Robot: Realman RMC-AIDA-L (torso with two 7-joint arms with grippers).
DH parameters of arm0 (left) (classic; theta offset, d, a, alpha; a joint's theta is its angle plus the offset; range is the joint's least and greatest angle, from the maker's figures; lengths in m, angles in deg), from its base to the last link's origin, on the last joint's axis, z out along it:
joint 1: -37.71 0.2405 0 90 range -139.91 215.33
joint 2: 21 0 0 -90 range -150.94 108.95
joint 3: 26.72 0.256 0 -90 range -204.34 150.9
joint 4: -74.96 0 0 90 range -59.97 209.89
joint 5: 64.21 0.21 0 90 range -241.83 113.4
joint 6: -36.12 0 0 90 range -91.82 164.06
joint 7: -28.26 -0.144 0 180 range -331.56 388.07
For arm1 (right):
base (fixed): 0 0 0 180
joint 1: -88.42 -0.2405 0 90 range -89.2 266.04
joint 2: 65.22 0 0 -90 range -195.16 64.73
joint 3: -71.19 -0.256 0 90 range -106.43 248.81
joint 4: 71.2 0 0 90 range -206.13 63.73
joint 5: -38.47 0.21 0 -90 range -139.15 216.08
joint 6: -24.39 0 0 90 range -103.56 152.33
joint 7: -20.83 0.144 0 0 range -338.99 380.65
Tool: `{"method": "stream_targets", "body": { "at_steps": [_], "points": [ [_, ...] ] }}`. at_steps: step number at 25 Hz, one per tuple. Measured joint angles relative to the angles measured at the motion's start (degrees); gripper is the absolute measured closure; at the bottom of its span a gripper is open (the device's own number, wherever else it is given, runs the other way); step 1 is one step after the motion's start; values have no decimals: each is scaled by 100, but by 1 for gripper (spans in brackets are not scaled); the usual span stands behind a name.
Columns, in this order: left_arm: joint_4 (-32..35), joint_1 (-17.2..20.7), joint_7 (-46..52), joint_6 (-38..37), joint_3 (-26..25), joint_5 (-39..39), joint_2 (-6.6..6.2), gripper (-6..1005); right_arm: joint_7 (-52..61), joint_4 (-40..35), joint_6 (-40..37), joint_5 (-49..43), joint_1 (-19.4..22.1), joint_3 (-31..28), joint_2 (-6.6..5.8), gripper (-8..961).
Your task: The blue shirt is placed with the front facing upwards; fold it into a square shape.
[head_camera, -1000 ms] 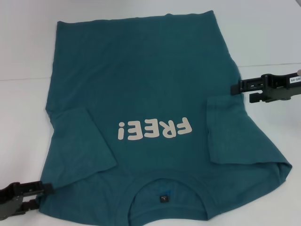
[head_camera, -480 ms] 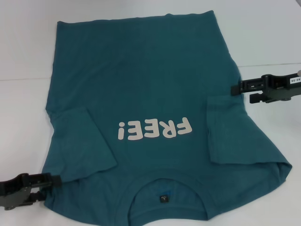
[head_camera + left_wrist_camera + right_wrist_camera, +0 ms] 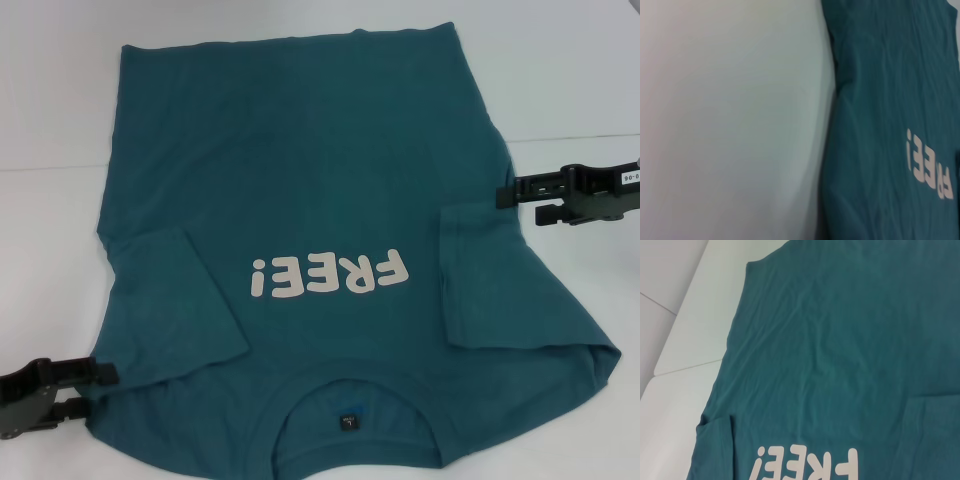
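Blue shirt (image 3: 320, 250) flat on white counter (image 3: 50, 100), front up, collar at near edge, both sleeves folded inward. Left pincer (image 3: 100, 388) at shirt's near-left shoulder edge, fingers parted, holding nothing. Right pincer (image 3: 505, 203) at counter's right side, tips wide apart beside shirt's edge.

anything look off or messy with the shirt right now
Nothing damaged. The blue shirt lies face up with both sleeves folded inward, but the hem sits slightly askew.
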Motion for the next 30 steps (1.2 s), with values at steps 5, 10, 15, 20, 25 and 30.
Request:
{"method": "stream_targets", "body": {
  "at_steps": [5, 10, 15, 20, 25, 30],
  "points": [
    [-25, -63, 83, 66, 195, 13, 0, 282, 0, 0, 3, 0, 14, -11, 0, 37],
    [10, -47, 143, -8, 246, -22, 0, 287, -3, 0, 7, 0, 15, -20, 0, 37],
    [101, 27, 43, -359, 18, -290, -27, 292, -9, -1, 18, 0, 12, -30, -3, 38],
    [106, 41, -61, -552, -137, -431, -58, 296, -9, -14, 19, 0, 10, -30, -3, 38],
    [210, 74, 125, -314, -124, -164, -61, 301, -9, -30, 19, 0, 2, -33, -1, 38],
    [347, 186, 250, -222, -136, -104, -55, 306, -9, -37, 32, -1, 2, -37, 0, 38]
  ]
}}
